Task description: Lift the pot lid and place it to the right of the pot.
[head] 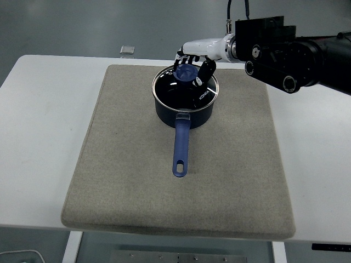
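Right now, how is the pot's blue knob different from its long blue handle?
The round blue knob sits on top of the dark glass lid; the long blue handle sticks out sideways from the pot toward the table's near edge. The right hand is around the knob; nothing touches the handle. Both are blue.

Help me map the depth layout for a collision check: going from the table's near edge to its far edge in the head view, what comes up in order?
Near edge of the grey mat → pot handle → pot → blue lid knob with the right hand at it → small grey object at the far edge.
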Controlling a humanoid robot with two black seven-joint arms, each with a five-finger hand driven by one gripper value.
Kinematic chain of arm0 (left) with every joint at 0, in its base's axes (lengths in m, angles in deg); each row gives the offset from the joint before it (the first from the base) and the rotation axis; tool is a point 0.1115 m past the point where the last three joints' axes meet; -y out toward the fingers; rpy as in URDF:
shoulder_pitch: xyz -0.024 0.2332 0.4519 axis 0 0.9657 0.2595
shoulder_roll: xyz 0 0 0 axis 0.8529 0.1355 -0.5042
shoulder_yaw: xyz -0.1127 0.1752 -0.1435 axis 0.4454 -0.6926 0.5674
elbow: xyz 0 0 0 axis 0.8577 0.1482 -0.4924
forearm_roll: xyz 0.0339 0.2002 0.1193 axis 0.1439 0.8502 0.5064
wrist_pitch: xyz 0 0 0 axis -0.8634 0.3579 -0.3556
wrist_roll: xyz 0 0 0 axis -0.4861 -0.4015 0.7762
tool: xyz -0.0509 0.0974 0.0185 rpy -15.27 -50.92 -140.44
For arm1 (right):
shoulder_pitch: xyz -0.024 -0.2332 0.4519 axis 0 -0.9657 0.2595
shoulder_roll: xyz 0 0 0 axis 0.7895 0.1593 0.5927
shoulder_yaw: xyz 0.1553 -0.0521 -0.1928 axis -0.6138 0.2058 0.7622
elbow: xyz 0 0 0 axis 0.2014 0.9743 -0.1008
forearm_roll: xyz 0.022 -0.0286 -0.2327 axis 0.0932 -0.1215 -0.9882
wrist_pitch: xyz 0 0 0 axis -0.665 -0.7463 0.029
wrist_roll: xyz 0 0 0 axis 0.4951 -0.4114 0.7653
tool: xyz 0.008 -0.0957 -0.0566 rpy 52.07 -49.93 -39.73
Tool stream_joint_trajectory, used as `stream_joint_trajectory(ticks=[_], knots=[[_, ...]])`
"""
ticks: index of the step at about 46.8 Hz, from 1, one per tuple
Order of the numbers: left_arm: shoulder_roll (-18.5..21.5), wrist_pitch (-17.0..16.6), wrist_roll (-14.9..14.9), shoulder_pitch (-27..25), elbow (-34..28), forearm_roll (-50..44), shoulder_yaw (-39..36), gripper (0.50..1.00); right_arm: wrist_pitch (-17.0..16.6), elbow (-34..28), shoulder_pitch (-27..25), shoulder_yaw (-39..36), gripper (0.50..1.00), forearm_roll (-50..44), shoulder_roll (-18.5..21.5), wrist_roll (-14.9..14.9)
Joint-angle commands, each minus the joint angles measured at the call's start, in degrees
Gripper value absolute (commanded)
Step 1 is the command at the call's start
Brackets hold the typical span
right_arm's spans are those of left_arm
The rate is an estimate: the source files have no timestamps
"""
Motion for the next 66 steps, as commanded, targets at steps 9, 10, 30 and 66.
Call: stream_joint_trajectory(ticks=[9,10,30,66], knots=[[0.0,0.0,0.0,0.0,0.0,0.01,0.0,1.0,-0.21,0.27,0.18,0.0,0.603,-0.35,0.0,-0.04],[0.0,0.0,0.0,0.0,0.0,0.01,0.0,1.0,-0.21,0.27,0.18,0.0,0.59,-0.44,0.0,-0.04],[0.0,0.0,0.0,0.0,0.0,0.01,0.0,1.0,-0.47,0.44,0.45,0.0,0.523,-0.26,0.0,-0.04],[0.0,0.0,0.0,0.0,0.0,0.01,0.0,1.0,-4.16,0.53,4.14,0.18,0.5,0.53,-4.57,-0.04]])
